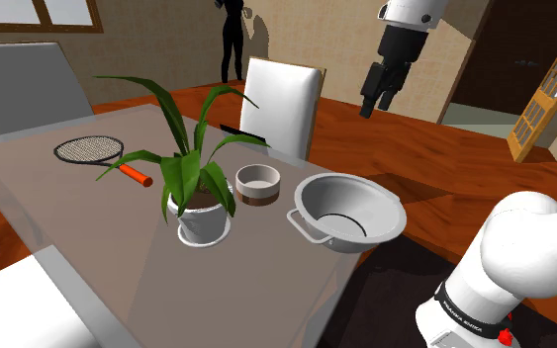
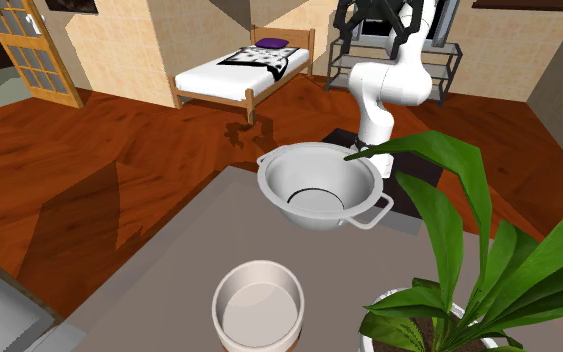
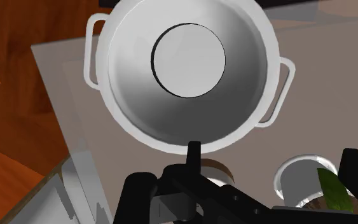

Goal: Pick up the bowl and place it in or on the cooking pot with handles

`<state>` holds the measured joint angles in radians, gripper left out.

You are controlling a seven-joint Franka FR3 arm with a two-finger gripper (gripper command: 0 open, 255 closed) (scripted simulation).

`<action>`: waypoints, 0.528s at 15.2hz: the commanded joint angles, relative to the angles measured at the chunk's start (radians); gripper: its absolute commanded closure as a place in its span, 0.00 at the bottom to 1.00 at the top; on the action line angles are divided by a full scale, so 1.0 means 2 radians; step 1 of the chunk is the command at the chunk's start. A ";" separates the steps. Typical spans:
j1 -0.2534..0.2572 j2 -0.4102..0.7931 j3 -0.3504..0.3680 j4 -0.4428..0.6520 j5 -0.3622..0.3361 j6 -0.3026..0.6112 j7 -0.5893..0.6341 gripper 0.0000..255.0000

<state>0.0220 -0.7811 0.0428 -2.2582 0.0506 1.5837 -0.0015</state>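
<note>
— Bowl [image 1: 257, 183] location?
— Centre of shoulder view, upright on table [image 1: 88, 237], btwn potted plant [image 1: 199, 203] and cooking pot [image 1: 350, 210]. Near the pot, not touching it. Empty, nothing holding it.
— Gripper [image 1: 372, 102]?
— Upper right of that frame, high up, well apart from the bowl. Fingers spread, nothing in them. Height prob. lets the wrist cam take in pot and bowl together.
— Pot ready?
— Looks so: mouth up, empty, handles out to both sides, so the bowl should drop straight in.
— Risk?
— Plant leaves hang close on the bowl's frame-left side. Coming in from the pot side looks safer.
</note>
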 commanded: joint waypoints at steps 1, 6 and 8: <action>0.000 0.000 0.000 0.000 0.000 0.000 0.000 0.00; -0.005 0.062 -0.006 -0.018 -0.006 0.076 -0.011 0.00; -0.006 0.090 -0.008 -0.020 -0.007 0.105 -0.015 0.00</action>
<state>0.0101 -0.6305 0.0266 -2.2979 0.0365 1.7637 -0.0305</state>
